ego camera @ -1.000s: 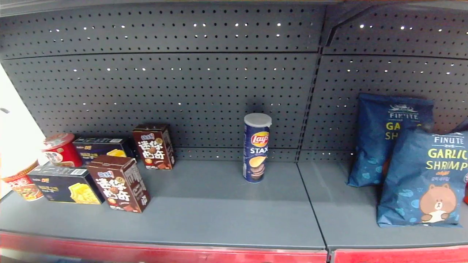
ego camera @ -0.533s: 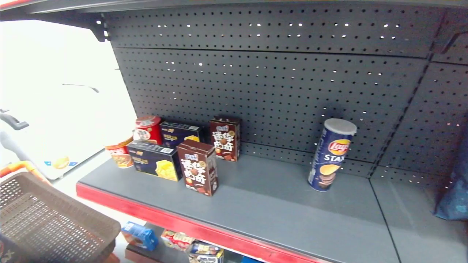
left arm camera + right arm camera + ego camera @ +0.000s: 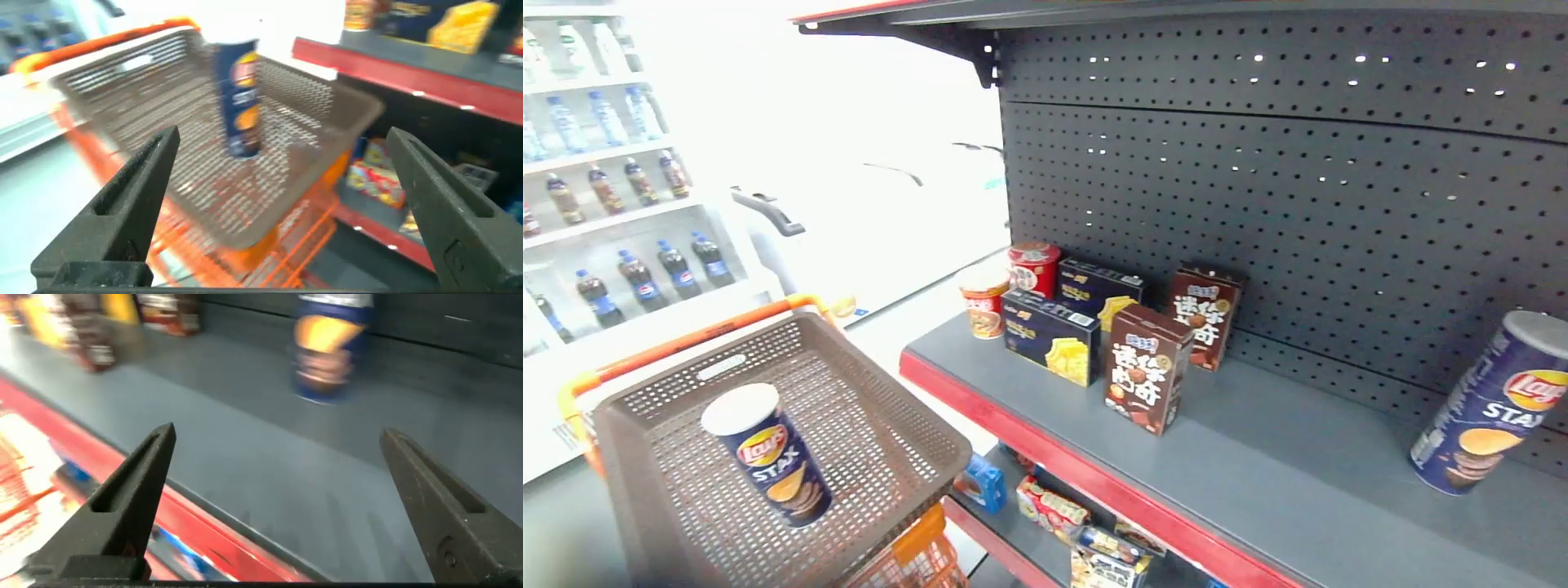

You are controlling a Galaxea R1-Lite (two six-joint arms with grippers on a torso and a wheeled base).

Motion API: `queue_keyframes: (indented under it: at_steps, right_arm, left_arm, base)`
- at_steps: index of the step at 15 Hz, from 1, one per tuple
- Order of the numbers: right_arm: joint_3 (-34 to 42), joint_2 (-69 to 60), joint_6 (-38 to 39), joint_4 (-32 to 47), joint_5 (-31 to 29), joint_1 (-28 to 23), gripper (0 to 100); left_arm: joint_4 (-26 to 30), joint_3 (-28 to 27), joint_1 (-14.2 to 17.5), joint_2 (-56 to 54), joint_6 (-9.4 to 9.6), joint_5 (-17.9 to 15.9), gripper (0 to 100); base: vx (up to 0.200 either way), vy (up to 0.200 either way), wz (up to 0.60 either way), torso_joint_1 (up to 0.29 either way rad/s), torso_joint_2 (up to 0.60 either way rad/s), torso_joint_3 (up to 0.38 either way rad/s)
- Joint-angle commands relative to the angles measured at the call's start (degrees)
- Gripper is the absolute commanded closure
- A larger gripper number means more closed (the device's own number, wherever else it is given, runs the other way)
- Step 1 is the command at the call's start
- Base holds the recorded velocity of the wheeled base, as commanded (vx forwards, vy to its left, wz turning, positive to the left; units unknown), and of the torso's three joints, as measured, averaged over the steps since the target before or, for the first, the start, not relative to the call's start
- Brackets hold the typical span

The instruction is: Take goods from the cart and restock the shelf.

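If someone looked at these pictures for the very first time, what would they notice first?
Probably the blue chip can standing upright, all alone, in the brown cart basket beside the shelf. Next, its twin can standing on the grey shelf near the pegboard back, well apart from the cluster of snack boxes and noodle cups at the shelf's other end.

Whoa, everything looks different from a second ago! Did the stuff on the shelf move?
No, the head camera swung to the robot's left, bringing the cart basket and the chip can standing in it into sight. The shelf can, the boxes and the cups kept their places on the shelf. The left gripper and right gripper are open, holding nothing.
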Motion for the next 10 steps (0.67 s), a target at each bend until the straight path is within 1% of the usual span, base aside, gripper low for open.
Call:
queue_keyframes:
  at_steps: [1, 2, 4, 5, 6, 7, 8, 9, 10]
  right_arm:
    - [0.0, 0.0, 0.0, 0.0, 0.0, 0.0, 0]
    - [0.0, 0.0, 0.0, 0.0, 0.0, 0.0, 0]
    - [0.0, 0.0, 0.0, 0.0, 0.0, 0.0, 0]
    - [0.0, 0.0, 0.0, 0.0, 0.0, 0.0, 0]
    - [0.0, 0.0, 0.0, 0.0, 0.0, 0.0, 0]
    - [0.0, 0.0, 0.0, 0.0, 0.0, 0.0, 0]
    - [0.0, 0.0, 0.0, 0.0, 0.0, 0.0, 0]
    - [0.0, 0.0, 0.0, 0.0, 0.0, 0.0, 0]
    - [0.0, 0.0, 0.0, 0.0, 0.0, 0.0, 0]
  left_arm:
    - [0.0, 0.0, 0.0, 0.0, 0.05, 0.0, 0]
    - [0.0, 0.0, 0.0, 0.0, 0.05, 0.0, 0]
    - [0.0, 0.0, 0.0, 0.0, 0.14, 0.3, 0]
    - [-0.8, -0.4, 0.1, 0.0, 0.49, 0.8, 0]
    - [1.3, -13.4, -0.1, 5.0, 4.27, 1.5, 0]
    - [5.5, -22.4, -0.3, 14.7, 4.44, 1.6, 0]
    - [8.7, -30.0, -0.3, 22.3, 4.44, 1.5, 0]
    - [10.7, -37.3, -0.4, 32.5, 4.62, 0.5, 0]
    - [10.4, -39.6, -0.5, 38.9, 4.8, -0.2, 0]
  base:
    - [0.0, 0.0, 0.6, 0.002, 0.0, 0.002]
    - [0.0, 0.0, 0.6, -0.002, 0.0, 0.002]
    - [0.0, 0.0, 0.0, 0.0, 0.0, 0.0]
    - [0.0, 0.0, 0.0, 0.0, 0.0, 0.0]
    - [0.0, 0.0, 0.0, 0.0, 0.0, 0.0]
    - [0.0, 0.0, 0.0, 0.0, 0.0, 0.0]
    - [0.0, 0.0, 0.0, 0.0, 0.0, 0.0]
    - [0.0, 0.0, 0.0, 0.0, 0.0, 0.0]
    - [0.0, 0.0, 0.0, 0.0, 0.0, 0.0]
